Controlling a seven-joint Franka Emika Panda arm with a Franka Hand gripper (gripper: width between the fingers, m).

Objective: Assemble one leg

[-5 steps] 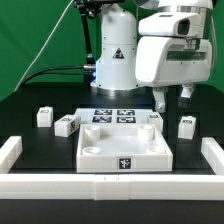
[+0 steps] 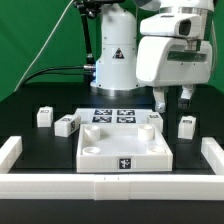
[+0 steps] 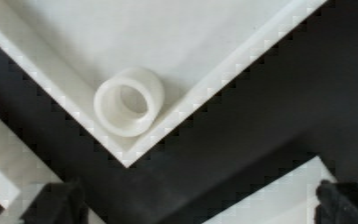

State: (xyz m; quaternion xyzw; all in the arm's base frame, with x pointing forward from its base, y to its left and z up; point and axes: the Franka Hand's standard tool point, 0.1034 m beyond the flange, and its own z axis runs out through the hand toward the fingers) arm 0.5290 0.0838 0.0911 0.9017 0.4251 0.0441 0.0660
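The large white square tabletop (image 2: pixel 125 150) lies flat in the middle. Small white tagged legs stand around it: two at the exterior view's left (image 2: pixel 43 116) (image 2: pixel 66 125), one behind the tabletop (image 2: pixel 155 117) and one at the right (image 2: pixel 186 126). My gripper (image 2: pixel 172 100) hangs open and empty above the tabletop's near right corner. The wrist view shows that corner of the tabletop (image 3: pixel 194 40) with its round hole (image 3: pixel 131 100). My gripper (image 3: pixel 194 212) shows there too, with one dark fingertip (image 3: pixel 44 205) at each side. No leg shows in the wrist view.
The marker board (image 2: pixel 113 117) lies behind the tabletop, in front of the arm's base. Long white border bars run along the left (image 2: pixel 10 150), front (image 2: pixel 110 185) and right (image 2: pixel 212 155) of the black table.
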